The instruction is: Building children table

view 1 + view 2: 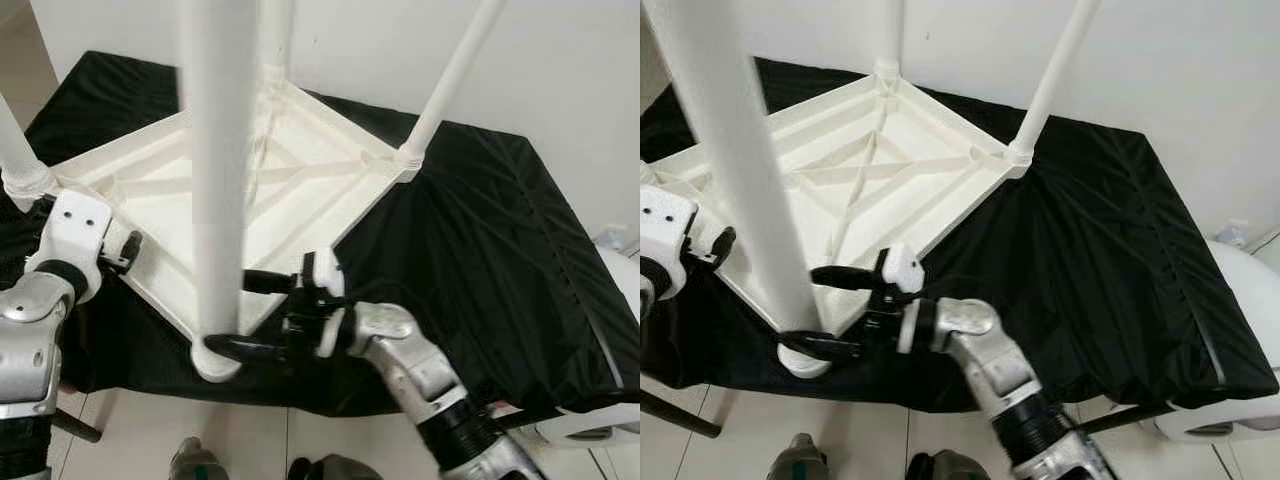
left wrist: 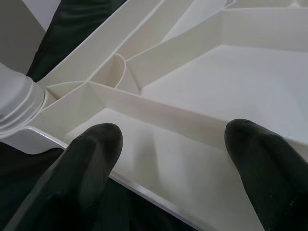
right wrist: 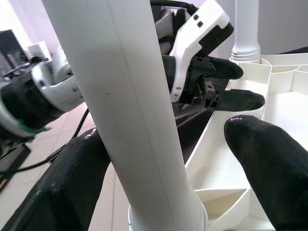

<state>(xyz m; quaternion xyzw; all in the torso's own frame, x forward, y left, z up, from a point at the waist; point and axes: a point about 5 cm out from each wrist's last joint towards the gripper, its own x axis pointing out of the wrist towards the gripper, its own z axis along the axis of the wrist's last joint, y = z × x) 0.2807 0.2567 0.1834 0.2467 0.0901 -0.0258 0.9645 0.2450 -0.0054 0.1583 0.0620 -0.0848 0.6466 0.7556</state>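
A white plastic children's table (image 1: 300, 200) lies upside down on a black cloth, its ribbed underside facing up. Its legs stand upright; the near leg (image 1: 218, 180) rises from the front corner socket. My right gripper (image 1: 230, 315) is open, with one black finger on each side of that leg just above its base, and the leg (image 3: 134, 120) stands between the fingers in the right wrist view. My left gripper (image 1: 125, 250) is open at the table's left rim, near the left corner leg (image 1: 15, 140). The rim (image 2: 159, 120) runs between its fingers (image 2: 91, 159).
The black cloth (image 1: 480, 260) covers a low platform that ends just in front of me, with tiled floor below. A white wall stands close behind. A white rounded object (image 1: 620, 270) sits at the right edge. The other legs (image 1: 450, 80) stick up at the back.
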